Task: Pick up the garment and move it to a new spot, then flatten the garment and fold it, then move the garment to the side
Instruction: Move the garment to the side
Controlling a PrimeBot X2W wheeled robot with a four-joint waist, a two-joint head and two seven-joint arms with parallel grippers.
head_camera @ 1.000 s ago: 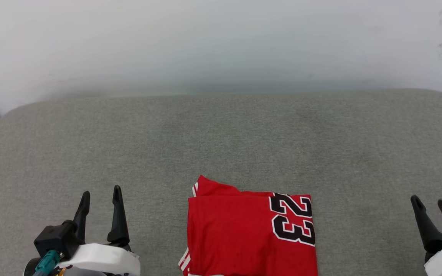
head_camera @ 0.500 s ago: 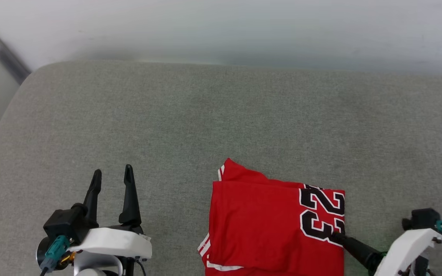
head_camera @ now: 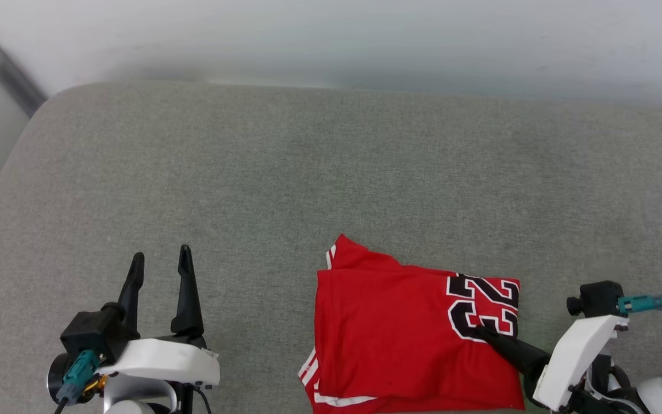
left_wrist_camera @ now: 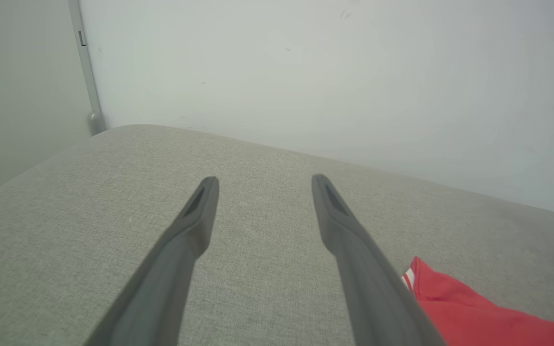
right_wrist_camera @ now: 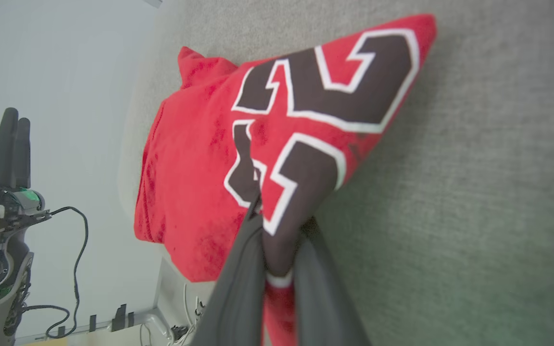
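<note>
Right end effector (head_camera: 478, 330) now on garment (head_camera: 388, 328)

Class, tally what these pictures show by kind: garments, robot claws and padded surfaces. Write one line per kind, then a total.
garment, red: 1
claws: 2 (left claw open, right claw shut on the garment)
grey padded surface: 1
Total: 4
</note>
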